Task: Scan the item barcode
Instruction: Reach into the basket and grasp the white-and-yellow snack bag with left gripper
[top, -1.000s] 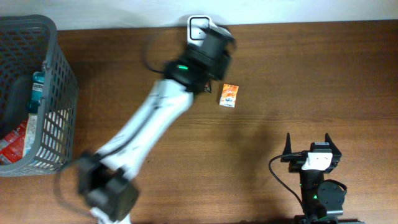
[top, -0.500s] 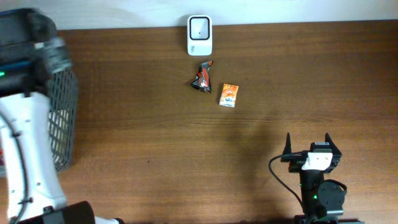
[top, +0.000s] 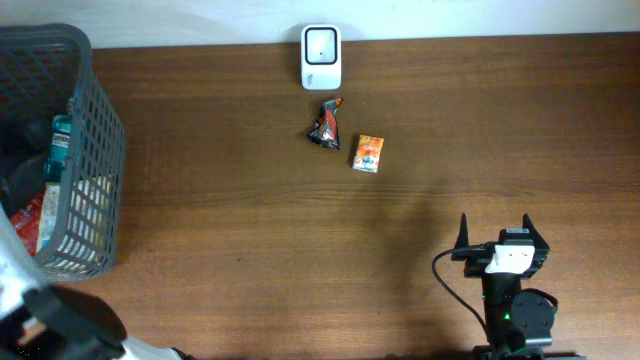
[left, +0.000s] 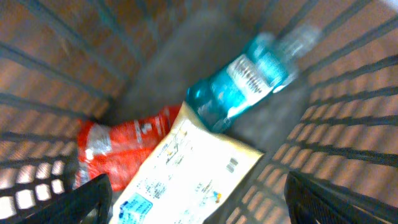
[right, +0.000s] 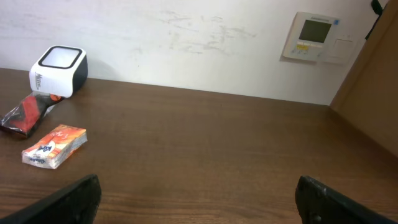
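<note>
A white barcode scanner stands at the table's far edge, also seen as the scanner at far left in the right wrist view. Just in front of it lie a red-and-black packet and an orange packet. My left gripper hangs open inside the grey basket, above a white printed box, a blue bottle and a red packet. It touches none of them. My right gripper rests open and empty near the front edge.
The basket's mesh walls close in around the left gripper. In the overhead view my left arm is a blur at the bottom left corner. Bare wood lies between the packets and the right gripper. A wall panel hangs behind the table.
My left arm has swung from the scanner across to the basket at the left. The red-and-black packet now lies uncovered by the scanner. The right arm has not moved.
</note>
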